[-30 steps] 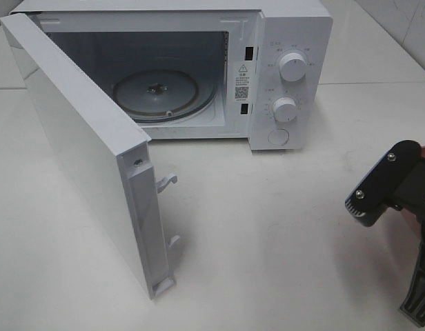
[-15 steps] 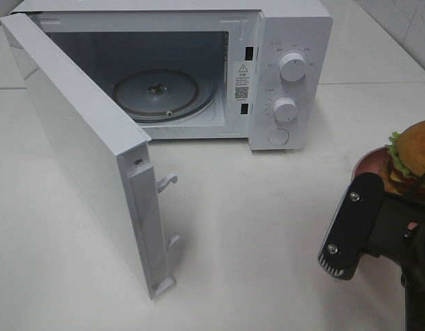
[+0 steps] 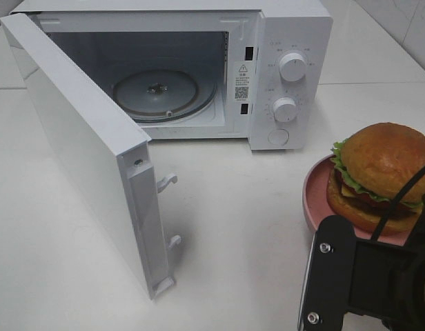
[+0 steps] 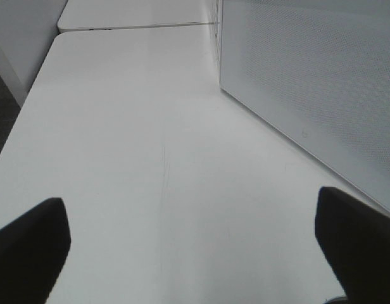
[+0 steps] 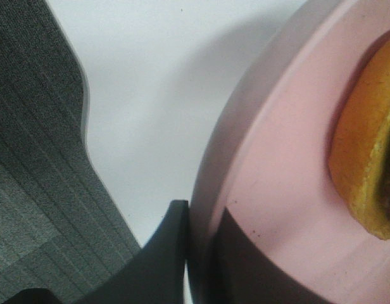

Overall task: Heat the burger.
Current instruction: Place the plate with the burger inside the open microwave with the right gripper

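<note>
The burger [image 3: 381, 172] stands upright, its stack vertical: glossy domed bun on top, then frilly lettuce, cheese and dark patty. It sits on a smooth round pink plate [image 3: 316, 200] at the near right of the matte white table [image 3: 254, 227]. The right gripper [image 5: 198, 253] is clamped on the plate's rim. The left gripper [image 4: 195, 253] is spread wide above the table. Farther back, a boxy white microwave [image 3: 295, 41] has its door [image 3: 81, 152] open on a glass turntable [image 3: 161, 93]. Grey carpet [image 5: 30, 158] covers the floor.

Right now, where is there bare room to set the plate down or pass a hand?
Bare table lies between the open microwave door and the pink plate, and the turntable inside is empty. Front right is crowded: the burger sits on the plate, with the right end effector clamped on its rim.
</note>
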